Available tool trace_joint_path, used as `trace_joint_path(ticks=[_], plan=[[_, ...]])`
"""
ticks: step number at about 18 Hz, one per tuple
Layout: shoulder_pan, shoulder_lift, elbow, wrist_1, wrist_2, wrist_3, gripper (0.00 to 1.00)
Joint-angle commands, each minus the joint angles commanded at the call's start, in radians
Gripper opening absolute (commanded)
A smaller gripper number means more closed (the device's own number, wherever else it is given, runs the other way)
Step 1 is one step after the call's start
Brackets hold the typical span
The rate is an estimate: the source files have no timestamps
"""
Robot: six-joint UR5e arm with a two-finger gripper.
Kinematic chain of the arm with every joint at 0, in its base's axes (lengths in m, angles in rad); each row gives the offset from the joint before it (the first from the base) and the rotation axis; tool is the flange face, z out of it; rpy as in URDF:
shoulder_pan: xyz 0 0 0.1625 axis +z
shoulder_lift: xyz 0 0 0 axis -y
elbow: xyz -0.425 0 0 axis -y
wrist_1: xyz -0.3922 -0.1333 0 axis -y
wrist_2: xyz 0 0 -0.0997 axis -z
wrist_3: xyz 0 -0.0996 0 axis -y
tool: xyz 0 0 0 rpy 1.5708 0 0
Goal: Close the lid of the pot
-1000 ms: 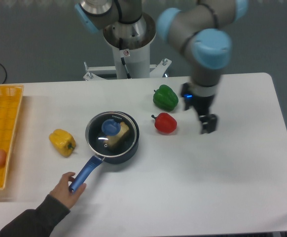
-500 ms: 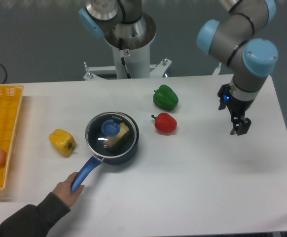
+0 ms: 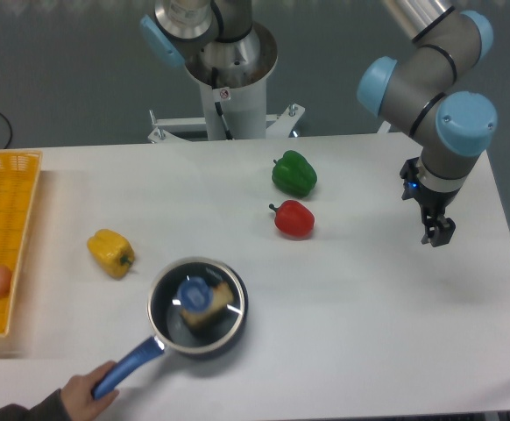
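Dragged nearer the white table's front edge, pot wears its lid — claw far right, gap unreadable.

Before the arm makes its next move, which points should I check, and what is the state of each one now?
1. Lid sits on the pan: ok, the blue knob shows centred over it.
2. Pan is at rest: not ok, it looks motion-blurred and a person's hand grips its blue handle.
3. Person is away from the work area: not ok, the hand is over the table's front edge.
4. Tool is clear of the objects: ok, it hangs at the right side, far from the pan and the red pepper.
5. Tool is empty: ok, nothing is seen in it.
6. Tool is open or shut: cannot tell.
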Motion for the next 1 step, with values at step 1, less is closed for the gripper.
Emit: trace_joint_path(ticks=[1], plan=[[0.000,0.002,0.000,0.000,0.000,0.002,1.00]])
